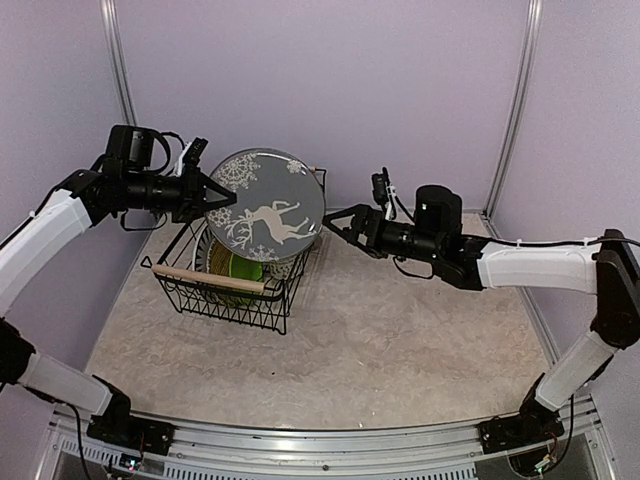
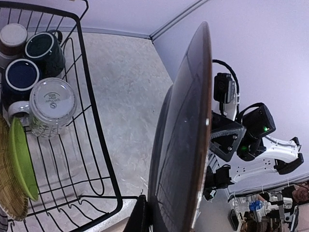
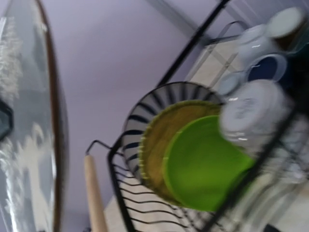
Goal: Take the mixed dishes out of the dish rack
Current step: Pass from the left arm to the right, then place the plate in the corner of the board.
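Clamped narrow with the left gripper (image 1: 218,195) on the 9 o'clock rim of a grey reindeer plate (image 1: 268,205). Plate lifted on edge, face toward the overhead camera, hanging over the 1 o'clock end of the dish rack (image 1: 240,305) and clear of its wires. Rack itself at about 10 o'clock from the middle of the table (image 1: 400,340).

Spread wide and empty on the right gripper (image 1: 333,222), just beside the plate's 3 o'clock rim; no contact, as far as can be told. Looks like a hand-over, or a steadying from the second side.

Left in the rack: striped plate (image 3: 145,106), woven yellow plate (image 3: 157,145) and lime green plate (image 3: 203,169), on edge, nested one in front of the other. Beyond them a patterned white mug (image 2: 52,106), dark mugs (image 2: 44,50) and a small cup (image 2: 12,37).

On handling, by judgement only:
- Probably glazed ceramic, so stiff.
- Fairly heavy for a single rim pinch.
- Glossy and therefore slippery.
- Breakable if dropped on wire or table.
- Gripped far off-centre, so likely to pivot or swing in the jaws.

Best taken at the bare rim opposite, 3 o'clock, with the fingers straddling the edge well past the lip. Grip there before any release on the left. No grab at the face: too flat and slick.
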